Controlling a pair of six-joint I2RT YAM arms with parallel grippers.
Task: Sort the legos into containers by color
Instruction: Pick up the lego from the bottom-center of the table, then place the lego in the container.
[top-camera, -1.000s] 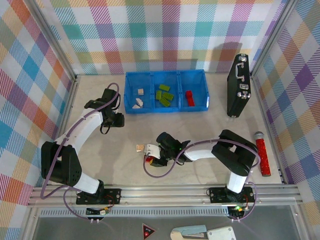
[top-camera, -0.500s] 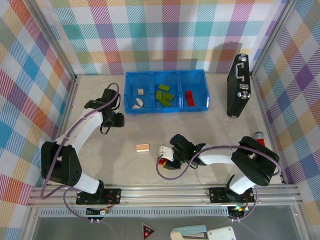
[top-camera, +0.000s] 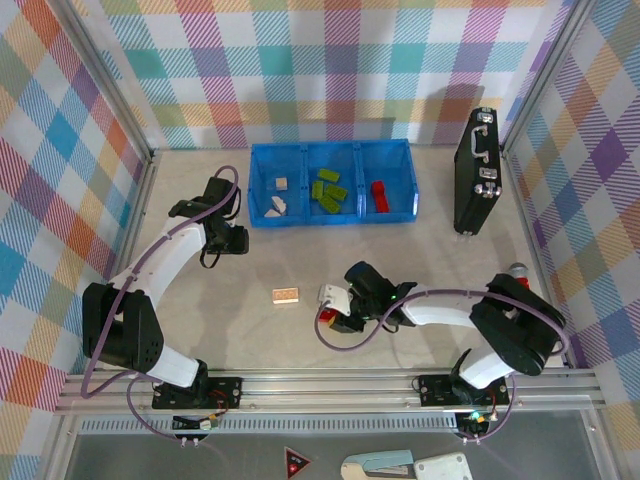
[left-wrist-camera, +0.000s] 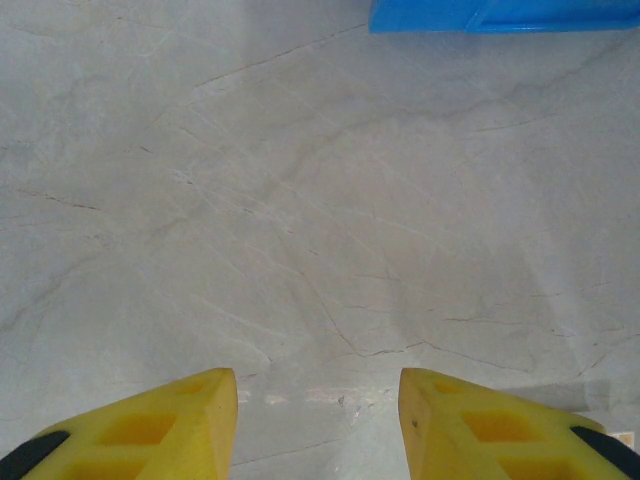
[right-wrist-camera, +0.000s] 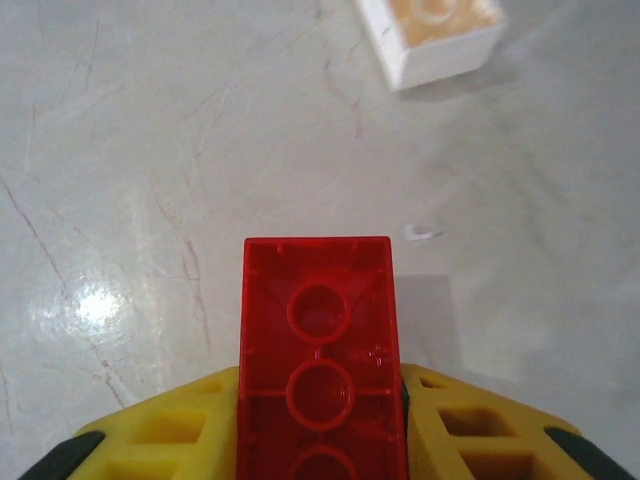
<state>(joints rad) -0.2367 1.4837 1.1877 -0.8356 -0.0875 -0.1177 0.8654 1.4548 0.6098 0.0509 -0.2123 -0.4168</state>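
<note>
Rightward, the right gripper (top-camera: 335, 312) has drawn clear of the cream brick (top-camera: 285, 295) near the table's (top-camera: 200, 320) near edge, clamped on a red brick (right-wrist-camera: 320, 370) whose long axis points out of the jaws. Its target, the red compartment (top-camera: 397, 190) at the tray's (top-camera: 330, 147) right end, lies toward the far edge. The left gripper (left-wrist-camera: 318, 400) stands open, empty.

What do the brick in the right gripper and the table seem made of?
Red lego brick: glossy, slightly translucent hard plastic, going by its sheen and moulded round tubes. Table: pale, veined, stone-look surface with a glare spot; polished stone or laminate, unclear which.
</note>
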